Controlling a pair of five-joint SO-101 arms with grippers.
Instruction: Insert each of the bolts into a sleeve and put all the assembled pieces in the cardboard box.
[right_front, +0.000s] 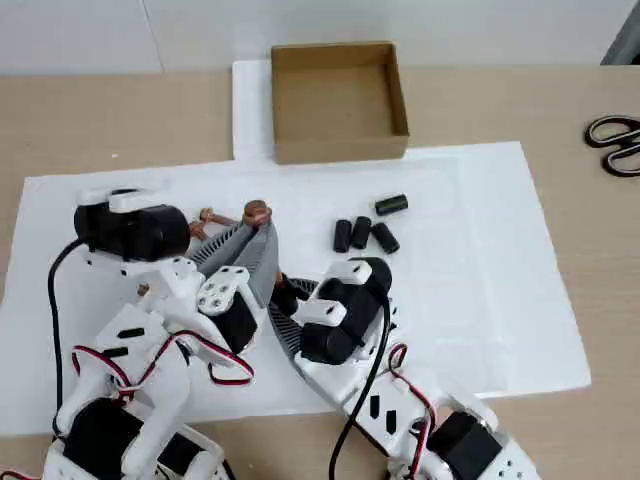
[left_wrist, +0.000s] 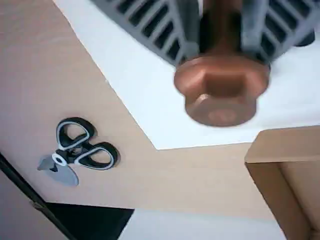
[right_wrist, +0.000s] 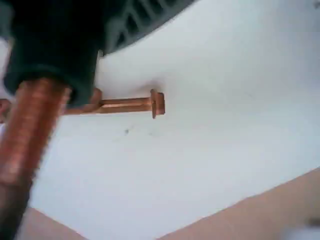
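Because a bolt can only be threaded into a sleeve when both parts are steadied, the two arms met over the white paper sheet (right_front: 480, 300), each gripping one half of the pair. On the left, the loose bolts (right_front: 205, 216) lay on the sheet just beside the left arm, apparently waiting their turn. The left gripper (right_front: 258, 226) was clamped on the copper bolt (left_wrist: 220, 90) just below its hexagonal head, which left the shank free to point down toward the other arm. The right gripper (right_front: 285, 300) was closed around the black sleeve (right_wrist: 50, 55), and the right wrist view showed the threaded shank meeting the sleeve's end, though how far it had gone in could not be told. Further right, the spare sleeves (right_front: 360, 233) lay in a loose cluster on the sheet, near both arms. The cardboard box (right_front: 340, 150) stood open at the sheet's far edge with no assembled piece visible inside, so the work looked to be at an early stage. The scissors (left_wrist: 62, 172) lay on the bare table, well apart from everything.
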